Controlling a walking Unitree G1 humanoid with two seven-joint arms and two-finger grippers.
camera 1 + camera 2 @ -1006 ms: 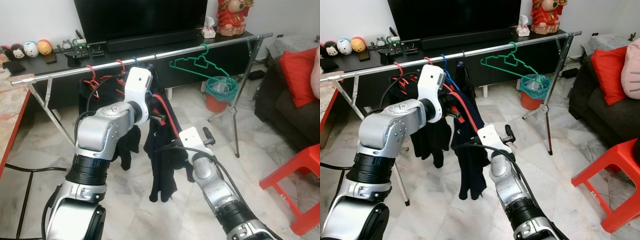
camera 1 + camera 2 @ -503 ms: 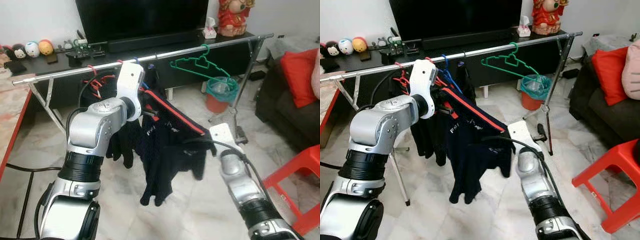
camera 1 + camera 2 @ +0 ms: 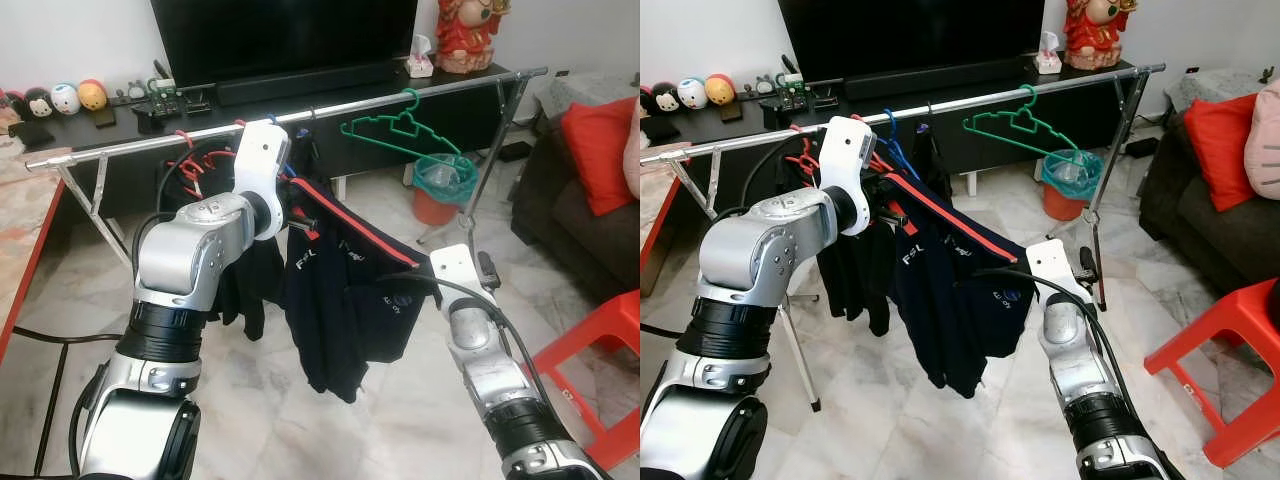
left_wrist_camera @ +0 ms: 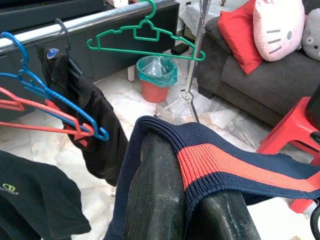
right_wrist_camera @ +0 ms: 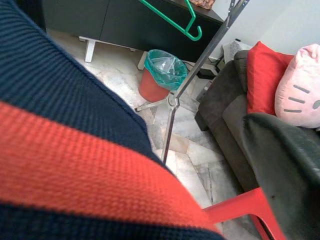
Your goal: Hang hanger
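The left jaws grip the navy shirt [image 3: 345,300] by its red-striped collar, near the rail [image 3: 380,98], and the open right gripper [image 3: 425,275] has it hooked over one finger lower down, stretching it open; the green hanger [image 3: 395,128] hangs well apart.

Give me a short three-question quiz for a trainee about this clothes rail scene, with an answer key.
1. True or false: the green hanger on the rail has a garment on it.
2. Which end effector grips the striped band of the navy garment nearer the rail? A) left end effector B) right end effector
3. Fill in: the bin beyond the rail is lined with a ____ bag.

Key:
1. False, it hangs bare.
2. A. The left grips the band near the rail; the right has it hooked over one open finger lower down, toward the red stool.
3. Green.
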